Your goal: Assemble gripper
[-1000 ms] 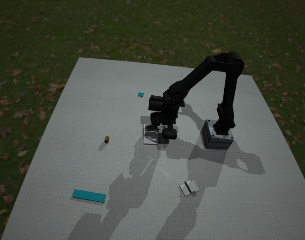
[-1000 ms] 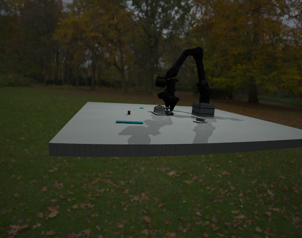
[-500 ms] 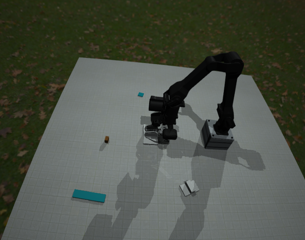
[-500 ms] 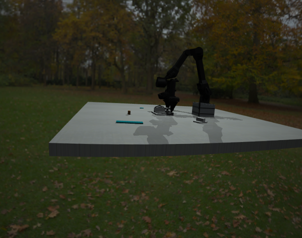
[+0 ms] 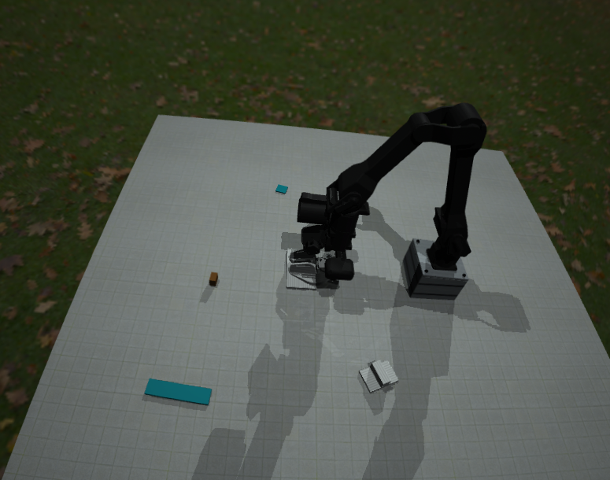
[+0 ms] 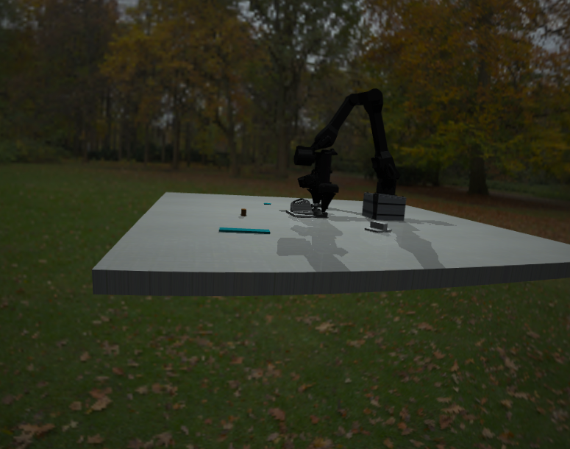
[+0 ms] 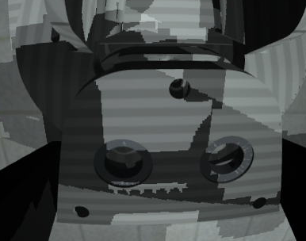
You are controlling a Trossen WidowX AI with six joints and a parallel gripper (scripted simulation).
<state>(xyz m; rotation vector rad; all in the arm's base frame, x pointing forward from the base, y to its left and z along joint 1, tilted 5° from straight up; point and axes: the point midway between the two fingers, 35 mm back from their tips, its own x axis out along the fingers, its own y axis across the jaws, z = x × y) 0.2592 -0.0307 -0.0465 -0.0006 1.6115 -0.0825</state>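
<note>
The grey housing plate point(image 7: 151, 129) fills the middle of the wrist view, with two ringed round holes. My gripper point(image 5: 327, 273) point(image 6: 319, 210) point(image 7: 169, 151) is shut on it, one dark finger at each side edge. It is low over the near-arm end of the gripper base point(image 5: 293, 283) point(image 6: 290, 213). Curved parts, apparently the left jaw point(image 7: 36, 82) and right jaw point(image 7: 295, 78), stick out on both sides from under the plate. Dark shapes and a thin bright crescent show inside the holes. The pins and gear teeth are hidden. I cannot tell whether the plate sits on the stubs.
A grey ridged block point(image 5: 381, 374) point(image 6: 378, 226) lies toward the front. A long teal bar point(image 5: 177, 392) point(image 6: 243, 230) lies front left. A small orange-brown block point(image 5: 213, 278) point(image 6: 243, 212) stands left of the base. A small teal tile point(image 5: 281, 189) point(image 6: 267, 203) lies behind.
</note>
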